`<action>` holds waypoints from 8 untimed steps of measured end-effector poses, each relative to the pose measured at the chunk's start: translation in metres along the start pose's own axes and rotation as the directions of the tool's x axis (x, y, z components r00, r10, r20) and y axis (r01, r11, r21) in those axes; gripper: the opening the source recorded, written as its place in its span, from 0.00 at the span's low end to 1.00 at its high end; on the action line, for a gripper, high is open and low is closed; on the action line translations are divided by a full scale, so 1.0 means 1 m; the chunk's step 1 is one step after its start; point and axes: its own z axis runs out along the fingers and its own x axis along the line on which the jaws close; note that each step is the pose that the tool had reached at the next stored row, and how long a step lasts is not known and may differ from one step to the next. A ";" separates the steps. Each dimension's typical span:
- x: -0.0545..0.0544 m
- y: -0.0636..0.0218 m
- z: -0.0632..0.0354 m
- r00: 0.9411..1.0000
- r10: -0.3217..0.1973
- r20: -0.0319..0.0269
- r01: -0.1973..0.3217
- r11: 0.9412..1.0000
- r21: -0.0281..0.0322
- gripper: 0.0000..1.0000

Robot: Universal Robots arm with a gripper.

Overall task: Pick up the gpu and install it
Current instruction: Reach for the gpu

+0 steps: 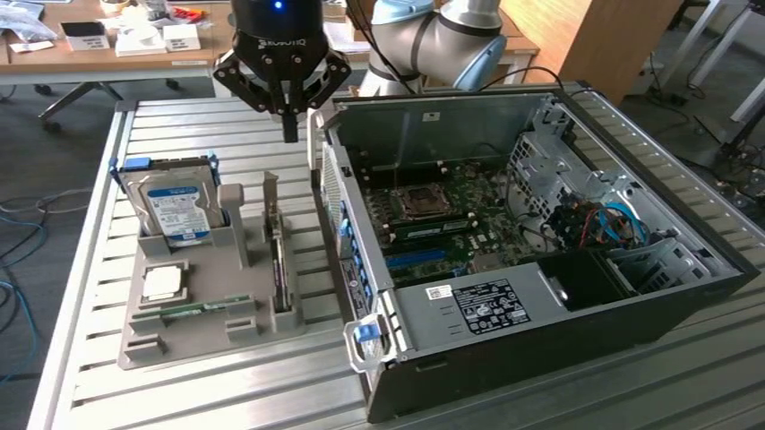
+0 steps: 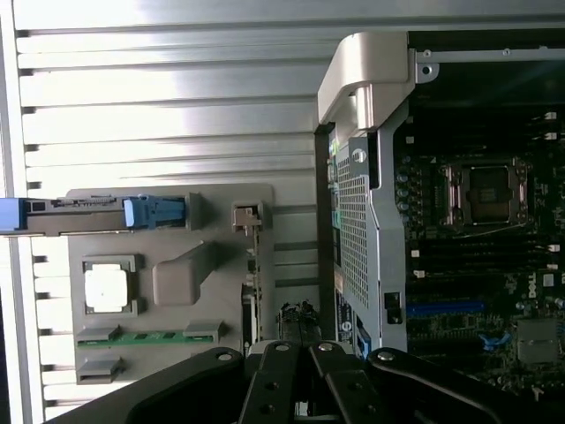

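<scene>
On the left part of the slatted metal table sits a grey moulded plastic holder. A narrow green memory stick lies in its front slot, and a square silver processor chip rests in the pocket just behind.

The gpu, a thin dark circuit card, stands on its long edge in a slot along the holder's side towards the exterior view's right. Its silver metal bracket rises at the far end. It is just beside the open black computer case, whose green motherboard lies exposed. Further back in the holder, a blue-and-white-labelled hard drive stands upright.

The card looks light and stiff but fragile: bare components on its faces and a contact edge down in the slot. The safest hold is probably across its thickness on the free top edge, near mid-length so it hangs level. The bracket is smooth metal and may slip. A straight upward lift would suit the snug slot.

Beyond the holder's far end, the black tool hangs above the table, well clear of the card. Its fingers are pinched narrow, tip to tip, and hold nothing. Behind it rises the arm's grey and blue joint, with a cluttered wooden desk farthest back.
</scene>
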 end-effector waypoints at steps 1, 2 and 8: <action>0.000 0.0000 0.0000 1.000 0.000 0.000 0.000 1.000 0.000 0.11; 0.000 0.0000 0.0000 1.000 0.000 0.000 0.000 1.000 0.000 0.11; 0.002 -0.0001 -0.0001 1.000 0.000 0.000 0.000 1.000 0.000 0.11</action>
